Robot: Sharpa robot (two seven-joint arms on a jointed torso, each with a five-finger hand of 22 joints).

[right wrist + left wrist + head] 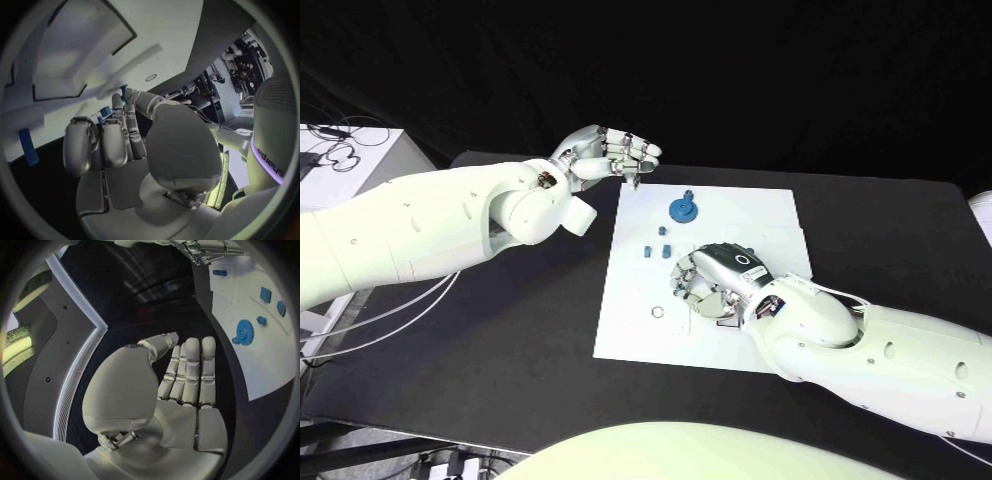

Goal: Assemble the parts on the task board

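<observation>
The white task board lies in the middle of the black table. A blue gear stands near its far left part, with three small blue parts lying just in front of it. My right hand is low over the board's middle with its fingers curled down. A small blue part shows between its thumb and a fingertip, so it appears pinched. Another blue part lies at the board's edge. My left hand hovers off the board's far left corner, its palm empty. The gear lies beyond its fingers.
A small ring mark sits on the board's near left part. A white box with cables stands at the table's far left. Bare black table stretches left of the board.
</observation>
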